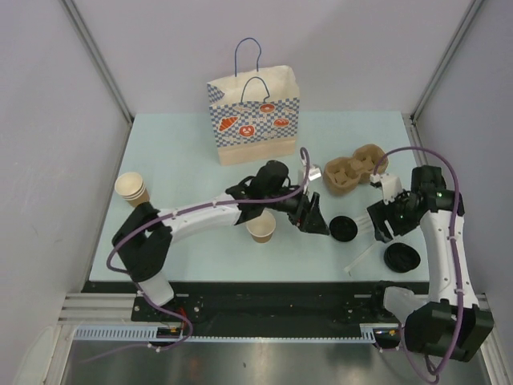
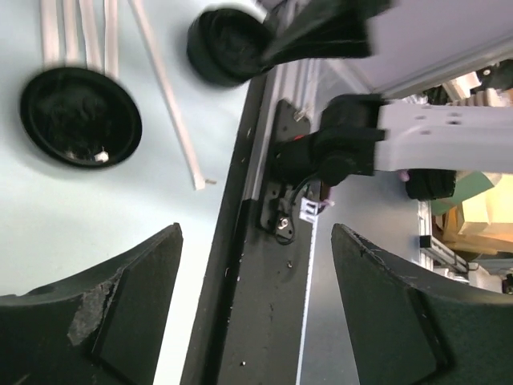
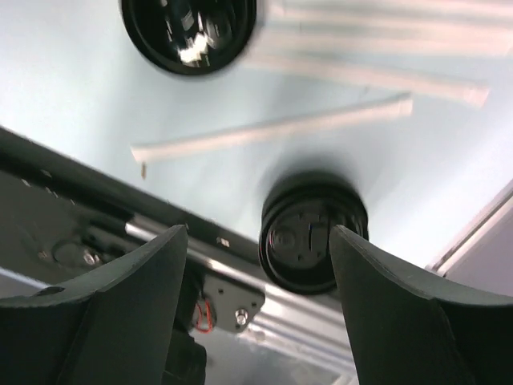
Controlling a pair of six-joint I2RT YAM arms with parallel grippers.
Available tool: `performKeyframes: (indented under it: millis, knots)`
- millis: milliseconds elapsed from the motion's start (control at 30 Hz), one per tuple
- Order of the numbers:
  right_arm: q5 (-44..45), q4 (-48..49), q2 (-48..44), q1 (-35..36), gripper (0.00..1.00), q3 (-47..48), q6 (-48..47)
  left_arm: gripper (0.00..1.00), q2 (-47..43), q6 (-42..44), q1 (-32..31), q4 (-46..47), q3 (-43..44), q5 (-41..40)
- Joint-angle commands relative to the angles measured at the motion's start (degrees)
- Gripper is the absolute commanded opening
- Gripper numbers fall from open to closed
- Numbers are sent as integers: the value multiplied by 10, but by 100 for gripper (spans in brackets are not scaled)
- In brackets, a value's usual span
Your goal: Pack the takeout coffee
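Cup [image 1: 260, 227] just beside left claw [image 1: 319, 224], untouched

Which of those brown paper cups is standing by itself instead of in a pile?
The single lidless brown paper cup near the middle of the pale table. It stands alone, while the other brown cups are nested into one stack by the table's left edge.

Stack of lidless cups [image 1: 131, 189] at left; cardboard cup carrier [image 1: 355, 169] at right.

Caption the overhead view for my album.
Left gripper and right gripper, both open, flank a black lid; lidless cup and paper bag wait.
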Motion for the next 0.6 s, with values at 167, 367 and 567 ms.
performKeyframes:
  millis: [167, 367, 567]
  knots:
    - [42, 158, 125, 176, 76, 44, 181, 83, -155, 58, 150, -47, 18, 26]
    - [86, 196, 253, 210, 71, 45, 185, 86, -242, 70, 224, -61, -28, 19]
    - [52, 229, 297, 191, 66, 45, 175, 89, -312, 68, 251, -52, -94, 17]
